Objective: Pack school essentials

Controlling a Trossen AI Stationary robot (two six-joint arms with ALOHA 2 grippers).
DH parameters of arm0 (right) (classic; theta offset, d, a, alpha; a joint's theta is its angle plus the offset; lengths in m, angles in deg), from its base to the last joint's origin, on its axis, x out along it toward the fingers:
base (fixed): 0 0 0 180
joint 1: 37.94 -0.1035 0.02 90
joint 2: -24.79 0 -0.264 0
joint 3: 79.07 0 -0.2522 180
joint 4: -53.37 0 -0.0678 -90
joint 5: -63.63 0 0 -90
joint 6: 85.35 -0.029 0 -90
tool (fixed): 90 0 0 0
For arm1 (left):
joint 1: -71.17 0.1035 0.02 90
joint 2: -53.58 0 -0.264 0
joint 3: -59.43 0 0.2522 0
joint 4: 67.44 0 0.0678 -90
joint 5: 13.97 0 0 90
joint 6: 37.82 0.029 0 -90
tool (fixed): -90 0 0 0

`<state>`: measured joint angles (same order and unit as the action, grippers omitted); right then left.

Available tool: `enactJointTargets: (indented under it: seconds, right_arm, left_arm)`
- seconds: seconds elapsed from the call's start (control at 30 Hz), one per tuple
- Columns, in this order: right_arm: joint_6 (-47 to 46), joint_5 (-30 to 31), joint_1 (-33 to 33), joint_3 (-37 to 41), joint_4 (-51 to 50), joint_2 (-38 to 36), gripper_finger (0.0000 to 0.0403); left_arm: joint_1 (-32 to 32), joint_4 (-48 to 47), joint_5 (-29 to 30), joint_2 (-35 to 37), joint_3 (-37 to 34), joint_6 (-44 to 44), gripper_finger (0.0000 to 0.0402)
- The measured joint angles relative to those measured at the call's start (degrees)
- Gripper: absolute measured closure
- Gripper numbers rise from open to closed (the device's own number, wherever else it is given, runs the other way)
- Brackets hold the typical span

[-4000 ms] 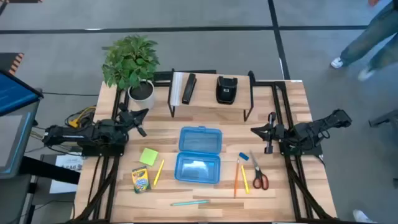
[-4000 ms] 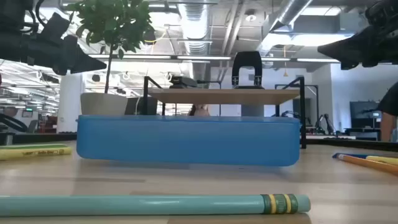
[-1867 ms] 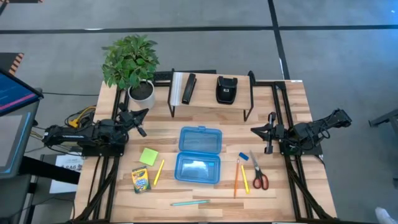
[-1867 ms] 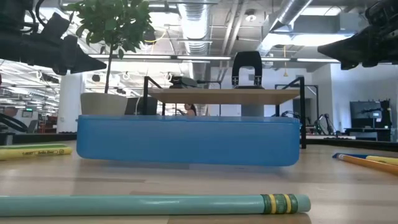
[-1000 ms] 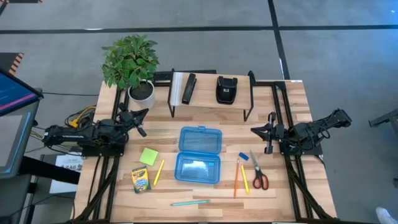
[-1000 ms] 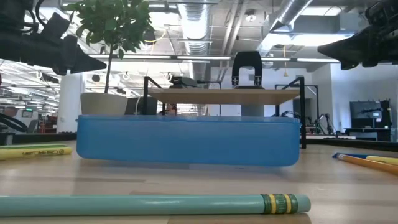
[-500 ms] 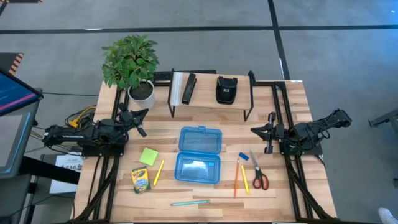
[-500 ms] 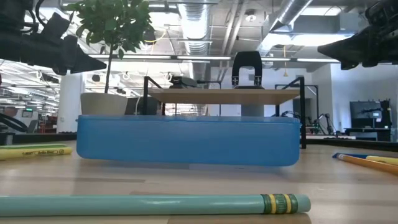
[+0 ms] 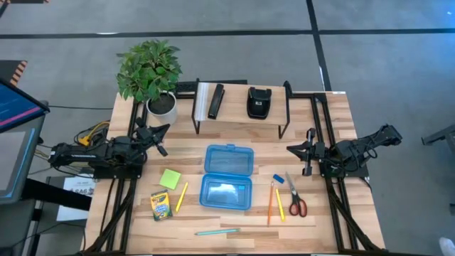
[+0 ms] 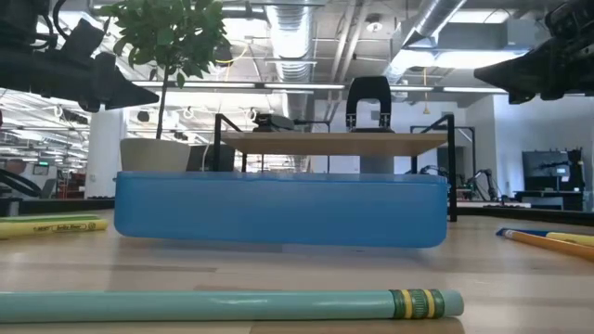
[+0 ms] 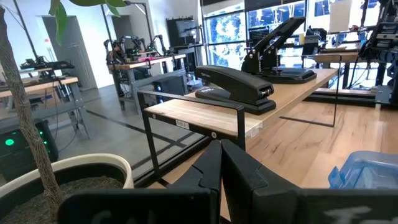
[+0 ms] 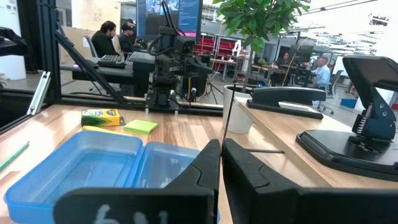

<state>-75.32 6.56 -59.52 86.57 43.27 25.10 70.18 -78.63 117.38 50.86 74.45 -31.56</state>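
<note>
High view: nothing packed yet, blue box (image 9: 227,176) open and empty, sticky-note pad (image 9: 170,178), crayon box (image 9: 161,205), pencils (image 9: 274,203), scissors (image 9: 296,196) all on counter (image 9: 334,128); left hand (image 9: 161,139) closed, empty; right hand (image 9: 298,152) nearly closed, empty.

Bright, even overhead light; soft shadows on the pale wooden table (image 9: 234,220); the near teal pencil (image 10: 232,304) looks slightly blurred
</note>
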Motion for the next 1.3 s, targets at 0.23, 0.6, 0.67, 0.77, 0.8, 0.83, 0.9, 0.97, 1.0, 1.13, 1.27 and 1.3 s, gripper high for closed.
enactJointTargets:
  seconds: [0.23, 0.6, 0.67, 0.77, 0.8, 0.83, 0.9, 0.97, 1.0, 1.13, 1.27, 1.3]
  right_arm:
    - [0.0, 0.0, 0.0, 0.0, 0.0, 0.0, 0.036]
    - [0.0, 0.0, 0.0, 0.0, 0.0, 0.0, 0.036]
    - [0.0, 0.0, 0.0, 0.0, 0.0, 0.0, 0.036]
    - [0.0, 0.0, 0.0, 0.0, 0.0, 0.0, 0.036]
    - [0.0, 0.0, 0.0, 0.0, 0.0, 0.0, 0.036]
    - [0.0, 0.0, 0.0, 0.0, 0.0, 0.0, 0.036]
    - [0.0, 0.0, 0.0, 0.0, 0.0, 0.0, 0.036]
    - [0.0, 0.0, 0.0, 0.0, 0.0, 0.0, 0.036]
    - [0.0, 0.0, 0.0, 0.0, 0.0, 0.0, 0.036]
    - [0.0, 0.0, 0.0, 0.0, 0.0, 0.0, 0.036]
    - [0.0, 0.0, 0.0, 0.0, 0.0, 0.0, 0.036]
    - [0.0, 0.0, 0.0, 0.0, 0.0, 0.0, 0.036]
  left_arm:
    - [0.0, 0.0, 0.0, 0.0, 0.0, -0.6, 0.0401]
    - [0.0, 0.0, -0.1, 0.0, 0.0, -12.2, 0.0401]
    - [0.0, 0.0, -0.1, 0.0, 0.0, -13.6, 0.0401]
    - [0.0, 0.0, -0.1, 0.0, 0.0, -14.4, 0.0401]
    - [0.0, 0.0, -0.1, 0.0, 0.0, -14.4, 0.0401]
    - [0.0, 0.0, -0.1, 0.0, 0.0, -14.4, 0.0401]
    - [0.0, 0.0, -0.1, 0.0, 0.0, -14.6, 0.0401]
    - [0.0, 0.0, -0.1, 0.0, 0.0, -14.8, 0.0401]
    - [0.0, 0.0, -0.1, 0.0, 0.0, -14.8, 0.0401]
    - [-0.1, 0.5, -3.4, 0.0, 0.0, -14.8, 0.0401]
    - [-0.1, 1.3, -5.6, 0.0, -0.1, -13.6, 0.0401]
    - [-0.1, 1.3, -5.5, 0.0, -0.1, -14.0, 0.0401]
